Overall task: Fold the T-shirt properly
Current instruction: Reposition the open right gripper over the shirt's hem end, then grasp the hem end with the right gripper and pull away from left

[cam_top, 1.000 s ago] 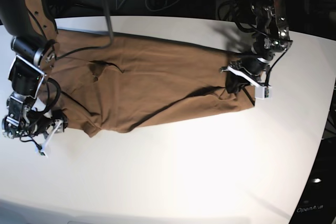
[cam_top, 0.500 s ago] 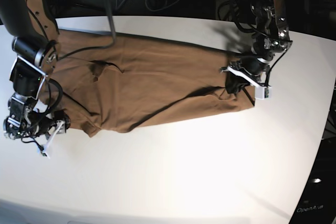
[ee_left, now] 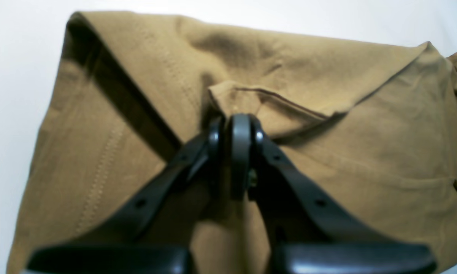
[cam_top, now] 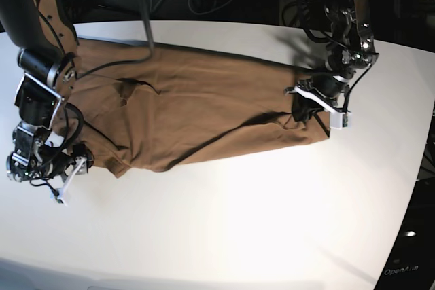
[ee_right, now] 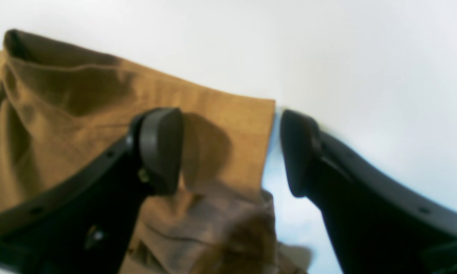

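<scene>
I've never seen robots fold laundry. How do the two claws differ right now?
The left claw is shut, pinching a raised fold of the T-shirt; the right claw is open, straddling the shirt's edge. The left sits over cloth; one right finger is over bare table. Both are black and sit at opposite ends of the shirt.

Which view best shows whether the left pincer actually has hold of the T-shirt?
The left wrist view: the left pincer is shut on a raised fold of the T-shirt. The base view shows it only small and dark at the shirt's end. The right wrist view shows just the open right pincer astride a shirt edge.
</scene>
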You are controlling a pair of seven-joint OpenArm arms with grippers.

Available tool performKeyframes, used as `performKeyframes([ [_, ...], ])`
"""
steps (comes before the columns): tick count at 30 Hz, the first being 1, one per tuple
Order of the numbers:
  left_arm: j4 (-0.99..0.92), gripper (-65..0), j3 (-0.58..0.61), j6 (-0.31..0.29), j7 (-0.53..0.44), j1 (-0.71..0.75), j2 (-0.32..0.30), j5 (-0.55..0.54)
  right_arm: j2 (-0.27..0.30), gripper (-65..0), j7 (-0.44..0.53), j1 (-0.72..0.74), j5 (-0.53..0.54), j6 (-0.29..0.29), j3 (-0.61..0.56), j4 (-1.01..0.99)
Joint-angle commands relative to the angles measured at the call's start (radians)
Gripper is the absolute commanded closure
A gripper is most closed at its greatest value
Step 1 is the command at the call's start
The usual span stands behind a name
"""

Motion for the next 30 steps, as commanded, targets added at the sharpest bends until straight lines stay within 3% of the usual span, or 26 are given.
performKeyframes([
  [1, 0.016, -3.2, -0.002, -0.006, -0.01, -0.01, -0.003, -0.005, 0.013, -39.9, 0.002, 0.027, 0.011, 0.003, 0.002, 0.012],
  [3, 0.016, -3.2, -0.002, -0.006, -0.01, -0.01, -0.003, -0.005, 0.013, -38.3, -0.004, 0.025, 0.011, 0.003, 0.002, 0.012],
  [5, 0.016, -3.2, -0.002, -0.006, -0.01, -0.01, -0.003, -0.005, 0.013, -32.1, -0.004, 0.025, 0.011, 0.003, 0.013, 0.012],
  [10, 0.016, -3.2, -0.002, -0.006, -0.01, -0.01, -0.002, -0.005, 0.013, -2.2, -0.027, 0.014, 0.008, 0.003, 0.059, 0.012],
  [11, 0.016, -3.2, -0.002, -0.006, -0.01, -0.009, -0.002, -0.005, 0.013, 0.0, -0.036, 0.014, 0.008, 0.003, 0.059, 0.012],
  [24, 0.016, -3.2, -0.002, -0.006, -0.01, -0.001, -0.003, -0.007, 0.013, -1.0, -0.025, -0.01, 0.011, 0.003, 0.059, 0.025],
  [30, 0.016, -3.2, -0.002, -0.006, -0.005, 0.0, -0.008, -0.007, -0.024, -1.0, 0.007, -0.101, 0.011, 0.003, 0.057, 0.241],
])
